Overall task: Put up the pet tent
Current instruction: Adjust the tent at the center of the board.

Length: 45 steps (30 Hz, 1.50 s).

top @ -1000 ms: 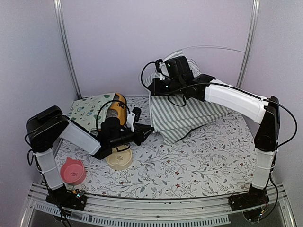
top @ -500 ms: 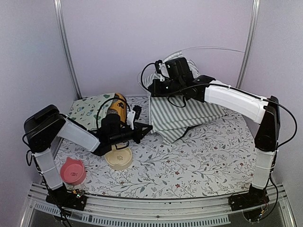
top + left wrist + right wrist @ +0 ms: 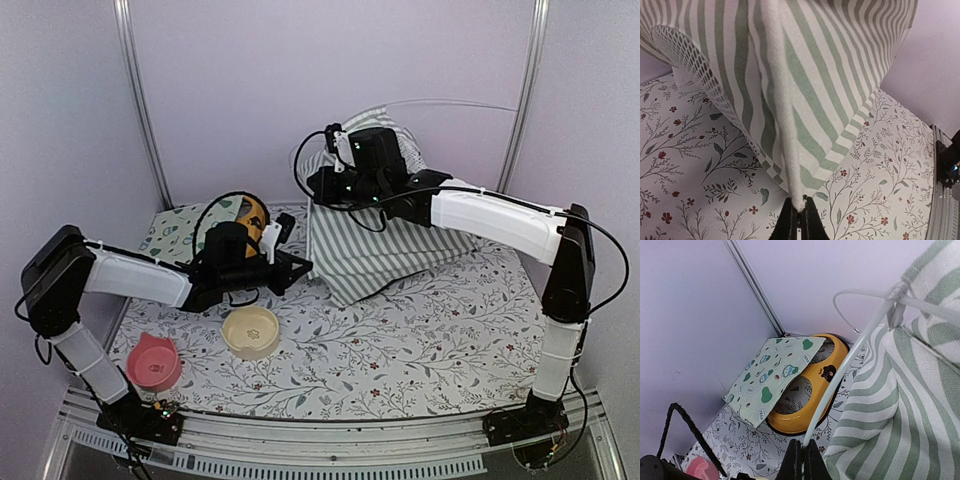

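Right now the pet tent [image 3: 385, 245] sits far-centre on the desk [image 3: 420, 335], bunched near the back wall. Its striped fabric hangs from the right arm's end and the lower edge trails onto the floral desk cover.

Left fingers [image 3: 793, 226] are pressed together on the tent's white hem corner, low at its near-left edge. Left wrist view: the hem seam runs straight down into the pinch, stripes fan out above it, and a lace panel [image 3: 690, 70] curls off to the left.

Right fingers [image 3: 794, 462] are clamped on a thin white pole [image 3: 840, 375] up at the tent's top-left. The pole climbs from the fingers to the fabric's top edge, and a white loop curves over beside it. Top view: a pole arc [image 3: 450, 101] sticks out above the tent toward the right wall post.

Back-left of the tent: cream mat [image 3: 180, 232] with teal and green shapes, draped over part of a yellow feeder [image 3: 255, 212]. Near-left on the desk: cream bowl [image 3: 250, 332], and a pink bowl [image 3: 153, 362] by the left arm's base. Both bowls are apart from the tent.
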Each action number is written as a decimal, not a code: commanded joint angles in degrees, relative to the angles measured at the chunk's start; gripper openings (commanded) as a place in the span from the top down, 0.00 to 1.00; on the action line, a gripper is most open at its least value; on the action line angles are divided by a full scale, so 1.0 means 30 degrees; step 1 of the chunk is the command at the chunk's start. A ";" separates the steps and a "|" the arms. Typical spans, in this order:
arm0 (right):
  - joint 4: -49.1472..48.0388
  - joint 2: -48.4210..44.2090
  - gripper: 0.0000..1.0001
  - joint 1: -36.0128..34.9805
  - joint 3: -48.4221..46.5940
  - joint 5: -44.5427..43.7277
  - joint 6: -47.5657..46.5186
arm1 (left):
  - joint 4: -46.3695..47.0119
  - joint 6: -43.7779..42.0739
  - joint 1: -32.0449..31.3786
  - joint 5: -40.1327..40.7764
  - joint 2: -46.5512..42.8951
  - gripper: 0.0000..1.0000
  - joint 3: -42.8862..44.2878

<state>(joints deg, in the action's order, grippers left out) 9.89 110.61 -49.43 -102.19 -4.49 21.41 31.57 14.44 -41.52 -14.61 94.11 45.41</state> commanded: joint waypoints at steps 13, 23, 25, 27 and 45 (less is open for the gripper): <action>0.2334 0.1078 1.00 -0.0895 0.1881 0.0921 -0.0403 | 0.2660 -0.1172 0.0772 -0.0868 -0.2550 0.97 0.3583; 0.1553 0.0913 1.00 -0.0873 0.2918 0.1753 0.0549 | 0.2586 -0.0623 0.1383 -0.1281 -0.2480 0.97 0.4794; 0.1362 0.0790 1.00 -0.0882 0.3216 0.1850 0.0662 | 0.2573 -0.0566 0.1466 -0.1486 -0.2514 0.97 0.5051; 0.1304 0.0779 1.00 -0.0887 0.3217 0.1990 0.0735 | 0.2548 -0.0564 0.1528 -0.1666 -0.2554 0.96 0.5279; 0.0954 0.0809 1.00 -0.1433 0.3512 0.2172 0.0329 | 0.1731 0.0108 0.2170 -0.2322 -0.1724 0.96 0.8178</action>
<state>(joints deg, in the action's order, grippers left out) -4.34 108.64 -49.78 -96.66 -4.23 25.52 14.76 14.59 -37.45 -22.06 92.49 59.24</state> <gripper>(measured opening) 0.017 0.052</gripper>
